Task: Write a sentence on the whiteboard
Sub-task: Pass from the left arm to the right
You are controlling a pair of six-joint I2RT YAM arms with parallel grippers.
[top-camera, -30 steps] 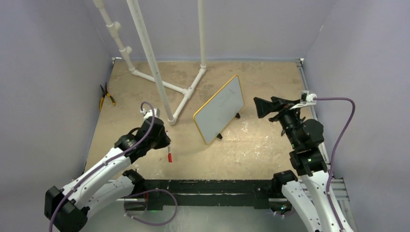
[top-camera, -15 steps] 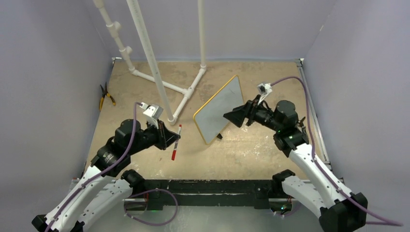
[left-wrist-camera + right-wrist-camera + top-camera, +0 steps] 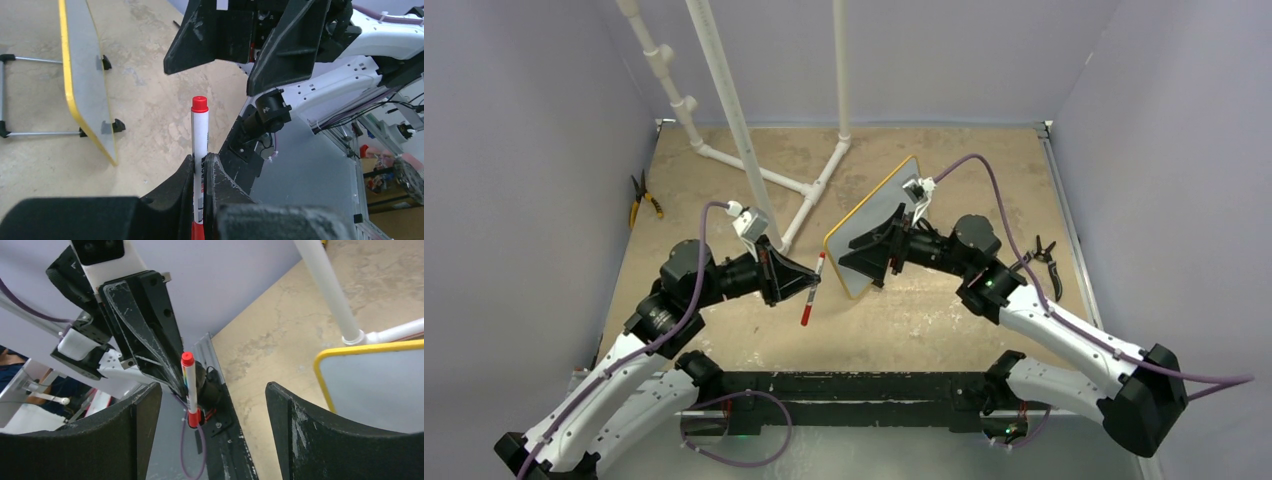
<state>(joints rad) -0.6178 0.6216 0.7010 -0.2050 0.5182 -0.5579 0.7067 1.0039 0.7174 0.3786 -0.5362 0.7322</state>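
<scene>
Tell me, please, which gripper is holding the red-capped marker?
The left gripper, shut on the marker; the right gripper is open and empty, near the whiteboard.

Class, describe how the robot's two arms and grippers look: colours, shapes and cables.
Both the left arm and right arm have white links joined by black joints. A purple cable runs along each to a small white wrist camera. The left gripper and right gripper are black, with broad, wedge-shaped, scuffed fingers.
</scene>
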